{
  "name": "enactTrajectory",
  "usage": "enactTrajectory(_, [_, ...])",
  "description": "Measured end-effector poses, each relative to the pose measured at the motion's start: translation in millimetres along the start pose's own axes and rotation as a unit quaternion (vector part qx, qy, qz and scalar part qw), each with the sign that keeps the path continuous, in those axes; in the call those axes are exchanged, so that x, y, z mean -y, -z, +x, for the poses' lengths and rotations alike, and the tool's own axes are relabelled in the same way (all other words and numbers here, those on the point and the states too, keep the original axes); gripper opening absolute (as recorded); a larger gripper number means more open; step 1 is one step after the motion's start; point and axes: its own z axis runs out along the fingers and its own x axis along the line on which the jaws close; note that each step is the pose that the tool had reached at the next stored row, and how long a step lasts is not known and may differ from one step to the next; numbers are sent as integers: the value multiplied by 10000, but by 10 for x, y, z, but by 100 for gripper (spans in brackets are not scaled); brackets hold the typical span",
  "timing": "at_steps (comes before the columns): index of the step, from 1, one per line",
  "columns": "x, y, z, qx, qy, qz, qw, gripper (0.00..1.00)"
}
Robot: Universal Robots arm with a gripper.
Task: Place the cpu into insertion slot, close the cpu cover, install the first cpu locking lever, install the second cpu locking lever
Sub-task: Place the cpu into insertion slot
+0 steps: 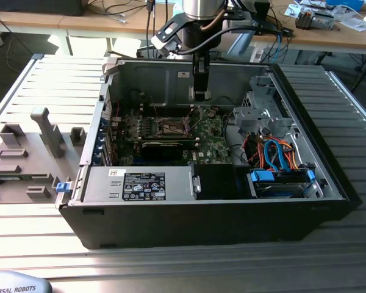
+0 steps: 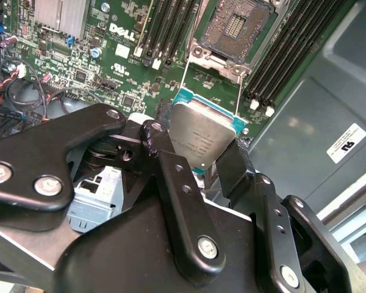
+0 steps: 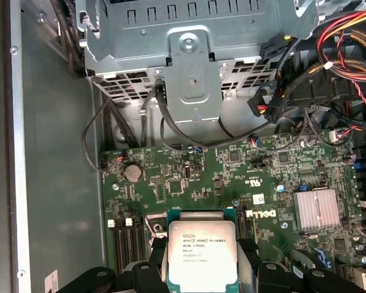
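Inside the open case (image 1: 146, 79) on the ribbed table (image 1: 171, 262), the gripper (image 1: 199, 96) clamps the cpu (image 3: 202, 253) by its edges, hanging at one o'clock from the bare socket (image 1: 171, 127) in the exterior view.

Case (image 1: 201, 223) lies open side up on the counter (image 1: 49, 244), with free entry from above. Pincer (image 1: 199, 93) hangs inside, clamped on the cpu (image 3: 202, 253), over the motherboard (image 3: 232, 177). Socket (image 2: 235, 24) is uncovered, with clear room straight above it. Low memory slots (image 2: 168, 27) flank it on both sides. Black card (image 1: 165, 146) stands up just beside the socket. Drive cage (image 3: 195, 61) rises at the board's edge, with loose cables (image 3: 348, 55) bunched next to it. Case wall (image 1: 146, 79) stands near the pincer.
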Motion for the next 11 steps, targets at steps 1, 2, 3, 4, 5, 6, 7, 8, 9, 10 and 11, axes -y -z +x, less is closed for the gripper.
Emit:
enactTrajectory(1, [0,-2,0,1,-7,0,10000,54])
enactTrajectory(2, [0,-2,0,1,-8,0,10000,54])
enactTrajectory(3, [0,-3,0,1,-10,0,10000,54])
enactTrajectory(4, [0,-4,0,1,-15,0,10000,54])
enactTrajectory(5, [0,-4,0,2,-19,0,10000,54])
enactTrajectory(6, [0,-5,0,2,-21,0,10000,54])
enactTrajectory(7, [0,-5,0,2,-24,0,10000,54])
enactTrajectory(8, [0,-5,0,3,-29,0,10000,54])
enactTrajectory(9, [0,-5,0,3,-33,0,10000,54])
enactTrajectory(10, [0,-5,0,4,-36,0,10000,54])
enactTrajectory(11, [0,-6,0,4,-41,0,10000,54])
